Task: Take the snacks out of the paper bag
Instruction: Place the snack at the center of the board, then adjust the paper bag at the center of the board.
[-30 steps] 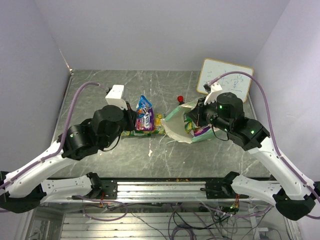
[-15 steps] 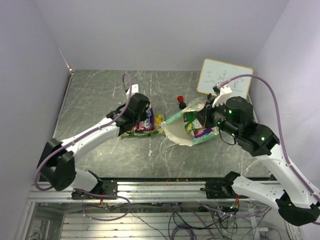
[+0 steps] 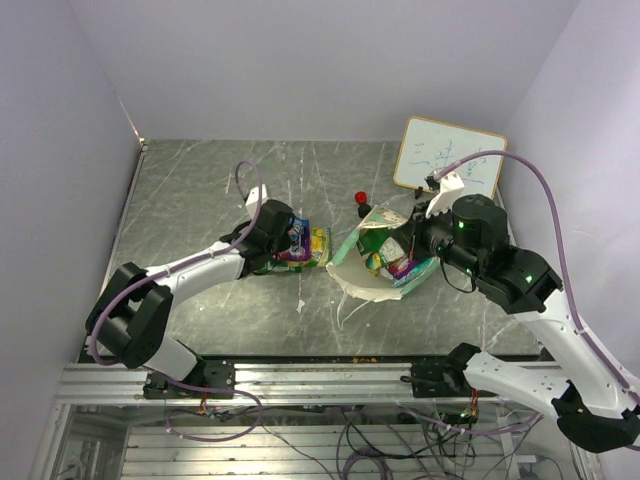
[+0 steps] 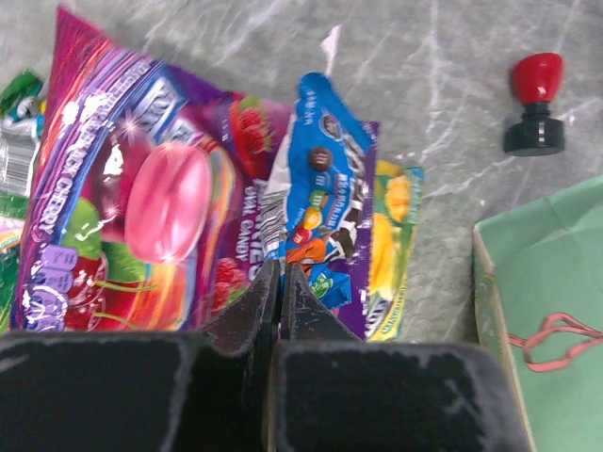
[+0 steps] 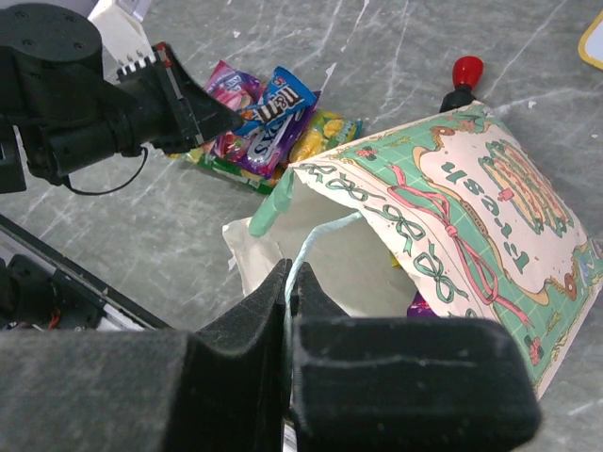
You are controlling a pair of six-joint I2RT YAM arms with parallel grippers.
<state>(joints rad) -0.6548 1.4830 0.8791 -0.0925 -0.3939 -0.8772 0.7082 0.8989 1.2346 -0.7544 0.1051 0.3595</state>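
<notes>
The left tool [image 4: 281, 270] is pinched shut on the lower edge of a blue packet [image 4: 316, 160]. This packet lies over a pink packet [image 4: 141, 207] and a yellow packet [image 4: 394, 235] on the grey table [image 4: 424, 56]. Beside them the paper bag [image 5: 452, 217] lies open-mouthed, its cord handle clamped in the closed right tool [image 5: 289, 275]. More packets [image 3: 397, 264] show inside the bag, and a red-and-black knob [image 4: 535, 104] stands nearby.
</notes>
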